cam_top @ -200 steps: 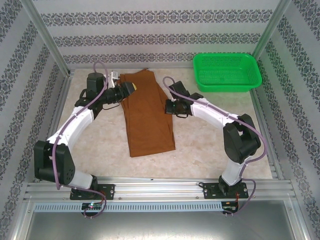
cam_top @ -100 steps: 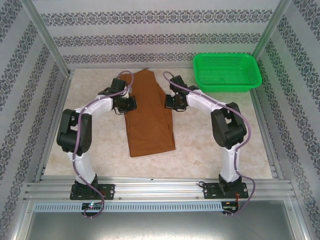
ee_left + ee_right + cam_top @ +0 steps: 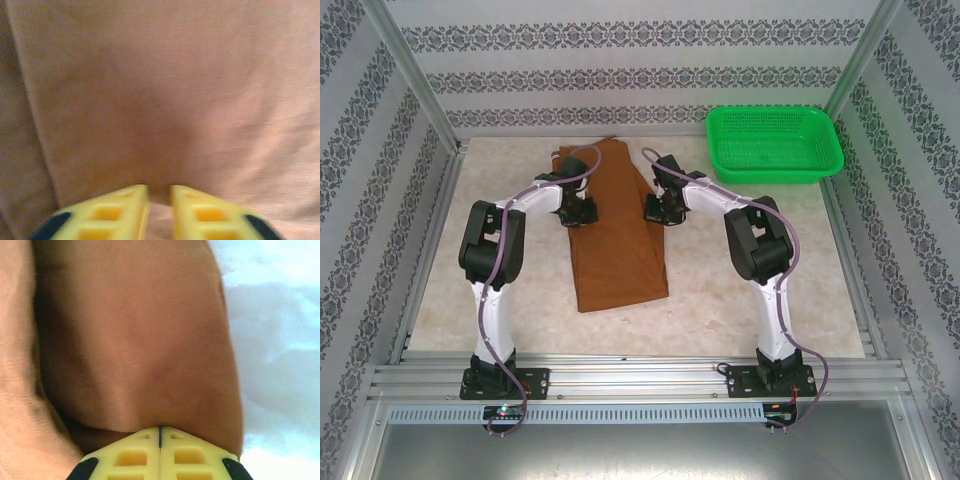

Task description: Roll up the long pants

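Observation:
The long pants (image 3: 620, 255) lie flat along the table as a rust-brown strip, hem toward me. My left gripper (image 3: 582, 212) sits at their left edge in the upper half. In the left wrist view its yellow fingers (image 3: 125, 207) stand a narrow gap apart with no cloth caught between the tips of the gripper (image 3: 160, 192). My right gripper (image 3: 656, 210) sits at the right edge, level with the left one. Its tips (image 3: 160, 431) are pressed together on a raised fold of the pants (image 3: 135, 355), with shadow beneath the fold.
A green mesh basket (image 3: 775, 145) stands at the back right corner. Patterned walls and metal posts close the table on three sides. Pale bare tabletop (image 3: 740, 290) lies right of the pants, and more (image 3: 535, 290) left of them.
Both arms have swung inward and down onto the pants' edges. The left gripper came from beside the left edge onto the cloth and closed partway. The right closed fully on the right edge.

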Motion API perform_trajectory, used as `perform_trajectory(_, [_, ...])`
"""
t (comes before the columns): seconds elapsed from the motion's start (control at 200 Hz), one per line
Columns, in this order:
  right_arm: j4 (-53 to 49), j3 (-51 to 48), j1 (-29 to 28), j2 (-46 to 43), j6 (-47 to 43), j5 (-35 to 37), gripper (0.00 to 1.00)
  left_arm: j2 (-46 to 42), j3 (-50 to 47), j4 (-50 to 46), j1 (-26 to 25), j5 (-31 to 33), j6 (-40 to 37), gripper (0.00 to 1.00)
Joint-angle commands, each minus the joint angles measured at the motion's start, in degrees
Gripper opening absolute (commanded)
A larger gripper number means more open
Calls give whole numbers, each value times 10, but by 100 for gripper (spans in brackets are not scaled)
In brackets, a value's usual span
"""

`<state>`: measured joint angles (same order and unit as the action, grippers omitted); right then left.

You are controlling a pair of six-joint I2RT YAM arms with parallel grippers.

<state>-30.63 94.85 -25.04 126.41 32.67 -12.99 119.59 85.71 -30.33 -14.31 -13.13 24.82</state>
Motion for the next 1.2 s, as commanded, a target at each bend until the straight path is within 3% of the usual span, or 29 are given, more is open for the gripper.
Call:
perform_trajectory(0.0, [-41,-28,7,-47,2,77,0,-57,-46,-19,0,61,-21,40])
perform_trajectory(0.08, [-63,-49,11,-101,2,133,0,-117,-71,-21,-9,64,-56,54])
perform_trajectory(0.135, [-68,-71,15,-139,2,150,13,-168,-91,-27,-30,78,-90,59])
perform_trajectory(0.185, [-66,-93,20,-172,1,158,35,-209,-112,-37,-58,88,-125,63])
perform_trajectory(0.21, [-65,-104,23,-186,0,155,39,-227,-123,-43,-76,104,-137,64])
perform_trajectory(0.28, [-64,-130,34,-219,5,142,74,-273,-156,-60,-135,161,-162,67])
perform_trajectory(0.36, [-54,-163,54,-245,15,107,88,-310,-189,-88,-202,206,-173,67])
perform_trajectory(0.43, [-41,-190,65,-261,22,86,90,-350,-228,-97,-270,231,-186,67])
perform_trajectory(0.595, [-10,-234,79,-279,35,52,90,-428,-274,-144,-366,210,-197,68])
perform_trajectory(0.719, [7,-256,82,-288,41,37,90,-432,-275,-191,-383,205,-192,68])
perform_trajectory(0.859, [19,-268,82,-292,49,29,90,-371,-261,-192,-405,183,-196,68])
perform_trajectory(1.194, [29,-276,85,-295,56,24,89,-219,-241,-164,-421,247,-218,69])
